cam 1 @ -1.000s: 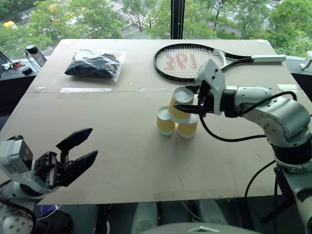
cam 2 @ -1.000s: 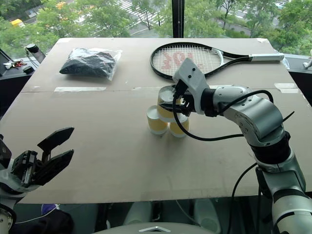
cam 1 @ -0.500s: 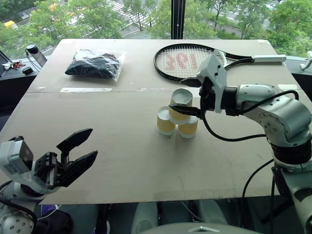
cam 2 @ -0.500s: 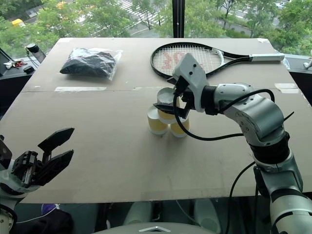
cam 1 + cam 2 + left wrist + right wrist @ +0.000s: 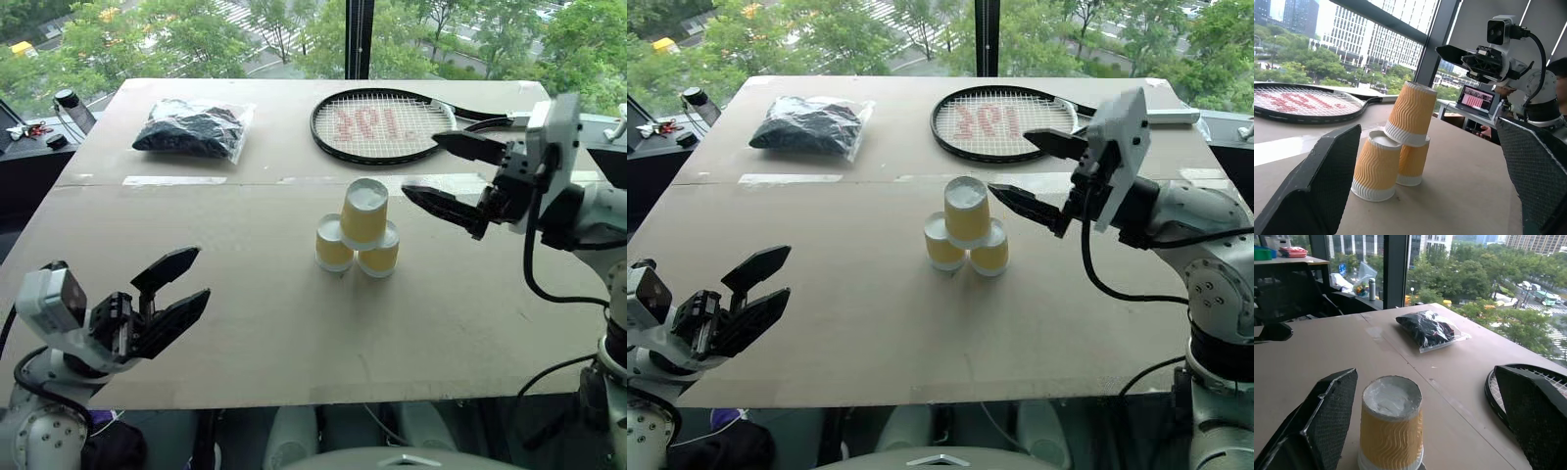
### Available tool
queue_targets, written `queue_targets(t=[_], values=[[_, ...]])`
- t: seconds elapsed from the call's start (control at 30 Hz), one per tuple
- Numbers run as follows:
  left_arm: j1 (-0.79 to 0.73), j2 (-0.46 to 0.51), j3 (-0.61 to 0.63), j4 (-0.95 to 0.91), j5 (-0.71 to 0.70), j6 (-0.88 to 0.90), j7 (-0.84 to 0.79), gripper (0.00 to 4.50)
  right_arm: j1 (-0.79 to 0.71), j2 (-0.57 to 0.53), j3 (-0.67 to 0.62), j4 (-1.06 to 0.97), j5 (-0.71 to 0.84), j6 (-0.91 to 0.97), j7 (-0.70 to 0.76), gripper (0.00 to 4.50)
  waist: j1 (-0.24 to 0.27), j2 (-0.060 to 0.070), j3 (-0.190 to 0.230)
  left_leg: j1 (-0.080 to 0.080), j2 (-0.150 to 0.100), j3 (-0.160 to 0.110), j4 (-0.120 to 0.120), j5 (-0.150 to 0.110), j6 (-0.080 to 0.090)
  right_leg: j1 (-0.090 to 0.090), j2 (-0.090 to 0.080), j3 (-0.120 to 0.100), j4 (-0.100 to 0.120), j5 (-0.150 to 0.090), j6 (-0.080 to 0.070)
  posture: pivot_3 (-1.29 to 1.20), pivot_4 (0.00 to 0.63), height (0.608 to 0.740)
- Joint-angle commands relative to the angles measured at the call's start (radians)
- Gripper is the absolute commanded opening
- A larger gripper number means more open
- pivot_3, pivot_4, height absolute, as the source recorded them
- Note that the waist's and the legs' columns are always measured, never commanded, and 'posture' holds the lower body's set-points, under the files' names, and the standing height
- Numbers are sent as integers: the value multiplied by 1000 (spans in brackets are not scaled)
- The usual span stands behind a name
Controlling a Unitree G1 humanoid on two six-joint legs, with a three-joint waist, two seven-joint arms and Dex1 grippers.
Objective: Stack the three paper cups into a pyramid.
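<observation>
Three paper cups [image 5: 359, 235] upside-down, axes vertical, pyramid-stacked; right end effector [image 5: 448, 174] spread apart, empty.

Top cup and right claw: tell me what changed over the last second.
The right claw opened, let go of the top cup and drew back to the right. The cup stayed balanced upside down on the two lower cups; left claw stayed open.

Right gripper [image 5: 446, 176] no longer clamps the top cup [image 5: 363, 213]: its fingers now stand wide apart and it sits off to the right of the stack, clear of it. Top cup, tilted a second ago, now stands upright, inverted, on the two lower cups [image 5: 355, 251].
</observation>
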Motion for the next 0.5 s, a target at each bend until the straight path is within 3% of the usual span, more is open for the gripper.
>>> queue_targets(t=[0.03, 0.2, 0.37, 0.5], values=[[4, 15, -32, 9, 84, -19, 32, 4500, 214, -26, -109, -72, -20, -99, 61, 4412, -3, 1, 1, 0, 0, 0, 0, 0, 0, 0, 0, 0, 0, 0, 0, 0, 150, 740], [59, 56, -91, 19, 211, 8, 99, 4500, 573, -20, -135, -4, -198, -345, 152, 4412, -10, 0, 0, 5, 1, 1, -1, -2, 3, 3, 3, 3, -1, 0, 0, 0, 150, 740], [68, 55, -110, -17, 292, 17, 218, 4500, 731, -5, -127, 69, -284, -516, 197, 4412, -9, -1, -1, 7, 1, 2, 0, -2, 4, 4, 3, 3, 1, 0, 0, 0, 150, 740], [88, 67, -123, -54, 303, 54, 259, 4500, 753, 13, -101, 84, -288, -562, 184, 4412, -9, -1, -1, 8, 1, 2, 0, -2, 4, 5, 3, 6, 2, 0, 0, 0, 150, 740]])
